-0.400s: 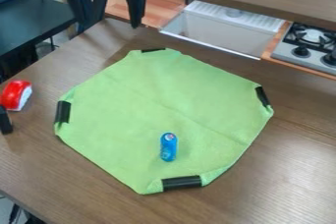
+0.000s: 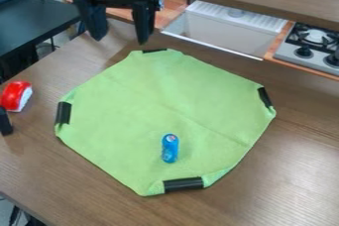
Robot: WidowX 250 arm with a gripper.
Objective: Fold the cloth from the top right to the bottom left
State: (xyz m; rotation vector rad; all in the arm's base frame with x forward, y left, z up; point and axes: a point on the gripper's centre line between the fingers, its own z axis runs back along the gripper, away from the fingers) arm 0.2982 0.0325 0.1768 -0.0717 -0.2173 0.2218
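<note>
The green cloth (image 2: pixel 145 101) lies spread flat on the wooden table, with a black band at each of its turned-in corners. On its lower middle part rests a small blue cylinder (image 2: pixel 170 148). At the upper left, beyond the cloth's top corner, my gripper (image 2: pixel 120 39) hangs above the table, open, its two fingers wide apart with nothing between them. It does not touch the cloth.
A red and white object (image 2: pixel 16 96) sits at the table's left, with a black object (image 2: pixel 5 122) beside it. Behind the table are a sink (image 2: pixel 225 29) and a stove (image 2: pixel 311 46). A dark side table (image 2: pixel 33 19) stands upper left.
My gripper has come down and a little to the right in the view, still open. The cloth and the blue cylinder have stayed in place.
</note>
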